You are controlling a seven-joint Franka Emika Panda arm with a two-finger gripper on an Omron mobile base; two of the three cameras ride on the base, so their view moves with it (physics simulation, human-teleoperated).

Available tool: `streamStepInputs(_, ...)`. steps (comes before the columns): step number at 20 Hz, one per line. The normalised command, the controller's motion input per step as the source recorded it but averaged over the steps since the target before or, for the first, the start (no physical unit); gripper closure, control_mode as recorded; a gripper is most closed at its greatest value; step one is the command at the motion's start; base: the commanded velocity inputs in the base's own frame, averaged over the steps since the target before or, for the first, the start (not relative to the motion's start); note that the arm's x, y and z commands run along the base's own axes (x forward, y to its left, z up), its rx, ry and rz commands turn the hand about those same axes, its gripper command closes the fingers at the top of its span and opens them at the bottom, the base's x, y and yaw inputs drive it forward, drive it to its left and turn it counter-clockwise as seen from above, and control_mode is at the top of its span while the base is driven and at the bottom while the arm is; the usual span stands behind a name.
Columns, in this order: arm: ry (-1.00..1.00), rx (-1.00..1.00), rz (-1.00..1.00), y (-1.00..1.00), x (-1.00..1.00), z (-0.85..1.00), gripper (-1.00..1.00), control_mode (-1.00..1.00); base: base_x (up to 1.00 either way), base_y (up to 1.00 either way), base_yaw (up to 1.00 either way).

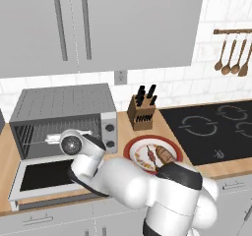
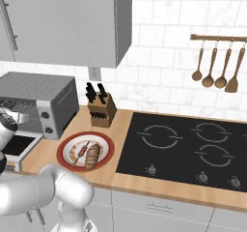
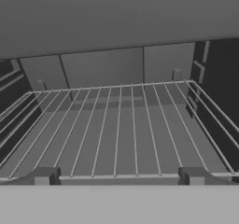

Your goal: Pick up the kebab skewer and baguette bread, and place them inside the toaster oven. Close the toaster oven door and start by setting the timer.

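Currently the gripper (image 3: pixel 116 176), jaws apart and empty, is facing the boxy silver toaster oven's (image 1: pixel 64 104) wire rack (image 3: pixel 116 129); advancing risks snagging it.

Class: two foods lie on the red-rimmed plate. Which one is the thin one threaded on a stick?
The kebab skewer: a thin dark stick with small chunks, lying left of the stubby golden-brown baguette bread on the plate.

silver-grey toaster oven (image 1: pixel 64 104) at left had a ribbed top, dark-glass door (image 1: pixel 47 175). red-rimmed white plate (image 1: pixel 132 151) at centre held golden-brown scored baguette (image 1: pixel 165 155), reddish-brown and pale skewer (image 1: pixel 149 155). black cooktop (image 1: pixel 216 127) right, wooden block (image 1: pixel 141 114).
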Motion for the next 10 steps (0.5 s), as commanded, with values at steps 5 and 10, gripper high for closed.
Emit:
streamStepInputs(5,-0.13,0.03,0.00,0.09,0.14,0.00,-1.00,-1.00,0.00,0.00,0.00)
streamStepInputs(10,-0.02,0.00,0.00,0.01,0.33,0.00,-1.00,-1.00,0.00,0.00,0.00)
